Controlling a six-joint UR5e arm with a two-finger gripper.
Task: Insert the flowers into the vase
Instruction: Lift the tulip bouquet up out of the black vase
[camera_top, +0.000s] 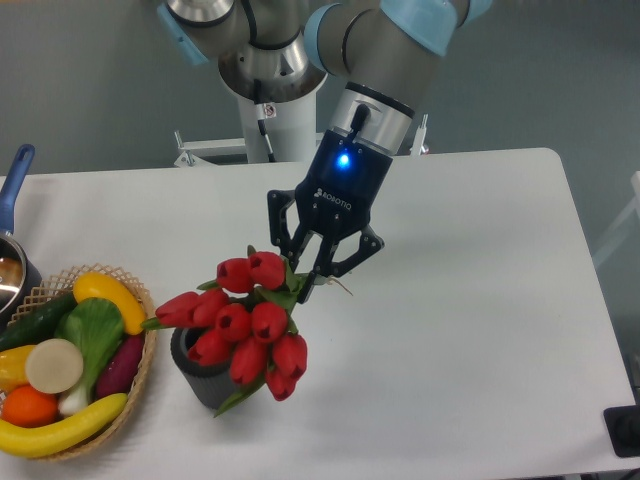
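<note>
A bunch of red tulips, the flowers (243, 322), with green leaves hangs low over the dark grey ribbed vase (202, 376) and covers most of its mouth. The blooms spread wider than the vase and spill to its right. My gripper (305, 281) is shut on the green stems at the upper right of the bunch, tilted down toward the left. Whether the stem ends sit inside the vase is hidden by the blooms.
A woven basket (142, 376) full of fruit and vegetables stands at the left, almost touching the vase. A blue-handled pot (14, 190) sits at the left edge. The robot's base (268, 110) rises at the table's back.
</note>
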